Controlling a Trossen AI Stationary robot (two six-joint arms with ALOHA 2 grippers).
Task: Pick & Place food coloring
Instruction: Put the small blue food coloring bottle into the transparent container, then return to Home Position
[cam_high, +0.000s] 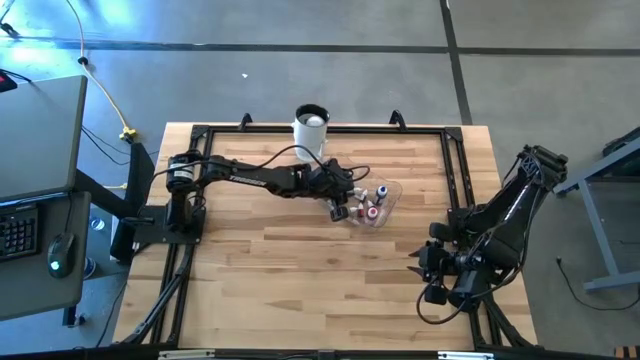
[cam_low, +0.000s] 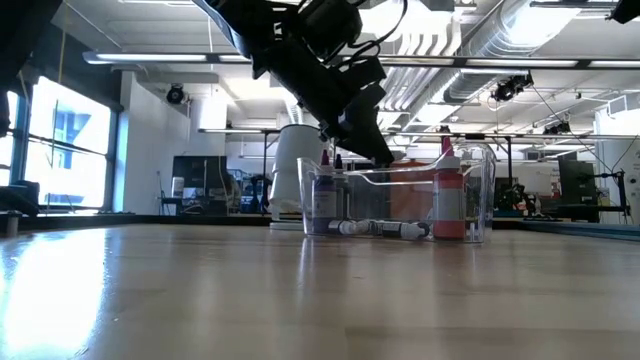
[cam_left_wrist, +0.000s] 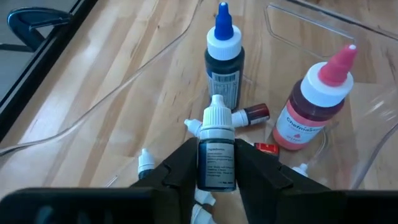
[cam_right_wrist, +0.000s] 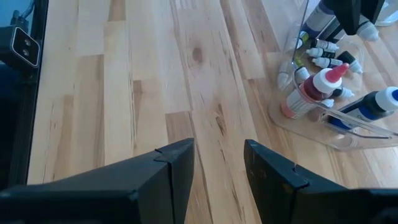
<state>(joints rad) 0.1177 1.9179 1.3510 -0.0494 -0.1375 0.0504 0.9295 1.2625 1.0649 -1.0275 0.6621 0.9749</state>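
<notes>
The table (cam_high: 280, 270) carried the clear bowl (cam_high: 390, 195) near its far edge, at about one o'clock from the centre. My left gripper (cam_left_wrist: 216, 171) was over it, pinching a small dark bottle (cam_left_wrist: 216, 163); other food coloring (cam_left_wrist: 252, 114) lay below. I judged a straight, slow lift best, avoiding the tall red bottle (cam_left_wrist: 308, 106). My right gripper (cam_right_wrist: 217, 168) waited partly open at four o'clock.

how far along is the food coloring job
Done: nothing can be seen set down outside the clear bowl yet. In hand: the left gripper is shut on a small white-capped bottle over the bowl. Left: the blue-capped bottle, the red bottle and several tiny ones lying inside. The right gripper waits partly open near the table's right edge.
</notes>
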